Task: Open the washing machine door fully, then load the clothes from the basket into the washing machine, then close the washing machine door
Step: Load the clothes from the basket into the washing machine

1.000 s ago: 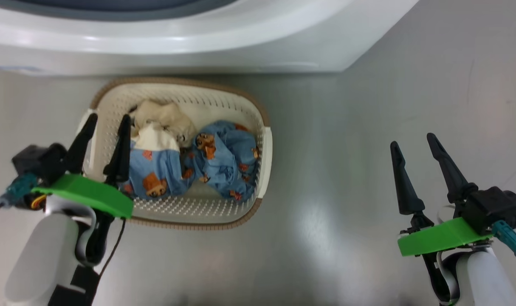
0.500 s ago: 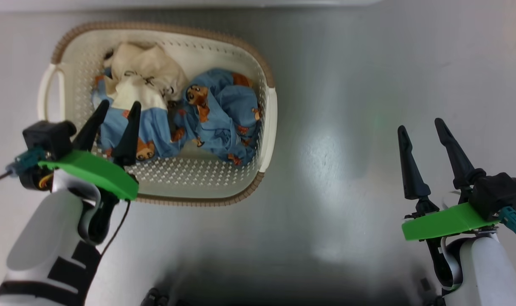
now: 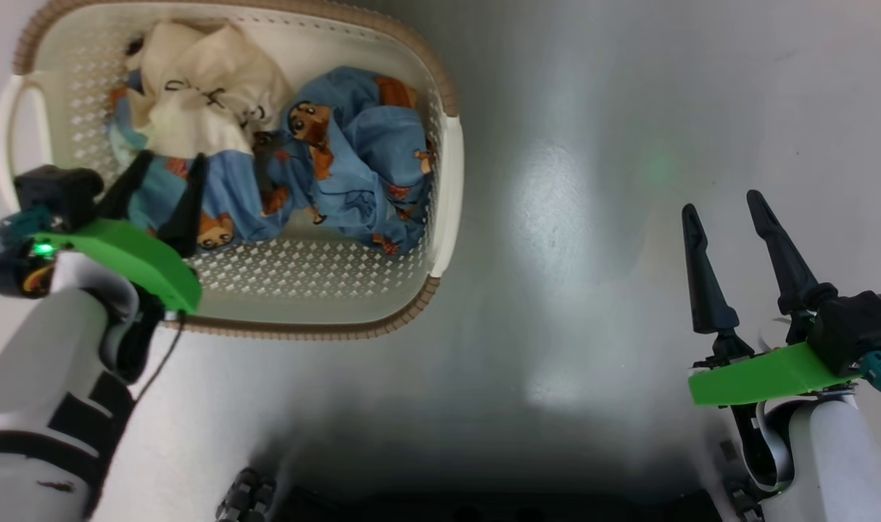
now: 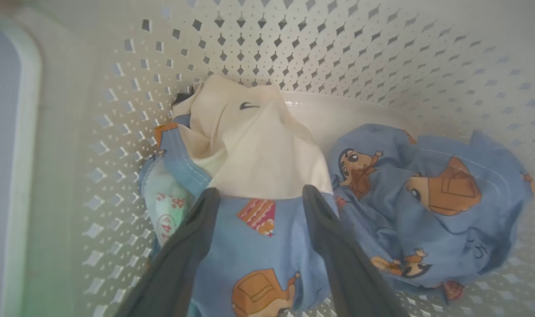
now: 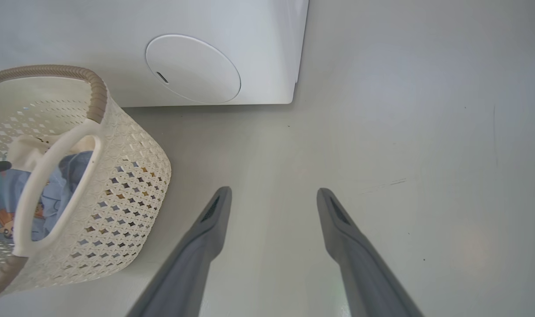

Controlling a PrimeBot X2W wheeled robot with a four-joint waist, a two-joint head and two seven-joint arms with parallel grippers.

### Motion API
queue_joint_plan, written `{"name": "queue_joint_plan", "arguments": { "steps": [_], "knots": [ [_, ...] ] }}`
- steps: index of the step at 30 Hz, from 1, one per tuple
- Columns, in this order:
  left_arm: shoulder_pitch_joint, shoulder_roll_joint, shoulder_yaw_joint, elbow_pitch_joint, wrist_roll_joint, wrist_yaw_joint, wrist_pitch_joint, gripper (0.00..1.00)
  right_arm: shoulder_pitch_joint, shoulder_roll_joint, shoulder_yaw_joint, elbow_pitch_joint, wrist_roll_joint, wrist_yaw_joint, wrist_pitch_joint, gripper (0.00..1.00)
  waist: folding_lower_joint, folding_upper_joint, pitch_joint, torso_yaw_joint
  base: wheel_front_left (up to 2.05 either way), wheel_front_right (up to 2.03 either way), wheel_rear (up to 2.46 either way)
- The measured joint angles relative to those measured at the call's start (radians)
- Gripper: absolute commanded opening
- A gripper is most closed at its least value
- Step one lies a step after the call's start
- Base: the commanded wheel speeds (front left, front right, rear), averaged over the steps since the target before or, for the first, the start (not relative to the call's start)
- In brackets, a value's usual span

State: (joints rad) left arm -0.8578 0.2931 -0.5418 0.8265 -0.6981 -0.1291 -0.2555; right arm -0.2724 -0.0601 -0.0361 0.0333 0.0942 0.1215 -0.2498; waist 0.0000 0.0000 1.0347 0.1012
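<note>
At upper left, the left gripper (image 3: 170, 161) is held open over the clothes (image 3: 353, 167) in the basket (image 3: 447, 174); at lower right, the right gripper (image 3: 723, 203) is likewise spread open.

Bright, flat indoor light. Head view: the glossy floor (image 3: 592, 239) has soft white glare patches right of the basket (image 3: 447, 181) and a dark shadow band along the bottom edge. The left gripper (image 3: 172, 157) is slightly blurred. Left wrist view: fingers (image 4: 179, 264) out of focus, left edge hazy, clothes (image 4: 426, 193) sharp. Right wrist view: even light, faint shadow under the washing machine (image 5: 73, 35).
</note>
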Motion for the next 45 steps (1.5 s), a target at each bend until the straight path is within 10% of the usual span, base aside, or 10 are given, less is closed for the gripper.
{"name": "queue_joint_plan", "arguments": {
  "steps": [15, 16, 17, 18, 19, 35, 45],
  "knots": [
    [-0.135, 0.040, -0.151, 0.174, -0.104, 0.014, 0.028, 1.00, 0.000, -0.001, 0.028, -0.014, 0.014, 0.000, 0.000, 1.00, 0.0000, 0.0000, 0.031, -0.044, 0.00, 0.00, 0.00],
    [-0.136, 0.041, -0.161, 0.171, -0.126, 0.016, 0.028, 0.58, 0.000, -0.001, 0.028, -0.014, 0.014, 0.000, 0.000, 1.00, 0.0000, 0.0000, 0.030, -0.044, 0.00, 0.00, 0.00],
    [-0.138, 0.044, -0.175, 0.169, -0.138, 0.016, 0.032, 0.58, 0.000, -0.001, 0.028, -0.014, 0.014, 0.000, 0.000, 1.00, 0.0000, 0.0000, 0.028, -0.044, 0.00, 0.00, 0.00],
    [-0.139, 0.045, -0.186, 0.165, -0.151, 0.016, 0.032, 0.10, 0.000, -0.001, 0.028, -0.013, 0.014, 0.000, 0.000, 1.00, 0.0000, 0.0000, 0.026, -0.044, 0.00, 0.00, 0.00],
    [-0.139, 0.046, -0.198, 0.160, -0.166, 0.016, 0.033, 0.00, 0.000, -0.001, 0.027, -0.013, 0.014, 0.000, 0.000, 1.00, 0.0000, 0.0000, 0.022, -0.044, 0.00, 0.00, 0.00],
    [-0.098, 0.043, -0.323, 0.070, -0.304, -0.003, 0.007, 0.00, 0.000, -0.001, 0.021, -0.003, 0.011, 0.000, 0.000, 1.00, 0.0000, 0.0000, -0.087, -0.041, 0.00, 0.00, 0.00],
    [0.043, 0.065, -0.138, -0.057, -0.232, -0.003, 0.004, 0.00, 0.000, -0.001, 0.026, 0.035, 0.013, 0.000, 0.000, 1.00, 0.0000, 0.0000, -0.207, -0.039, 0.00, 0.00, 0.00]
  ]
}}
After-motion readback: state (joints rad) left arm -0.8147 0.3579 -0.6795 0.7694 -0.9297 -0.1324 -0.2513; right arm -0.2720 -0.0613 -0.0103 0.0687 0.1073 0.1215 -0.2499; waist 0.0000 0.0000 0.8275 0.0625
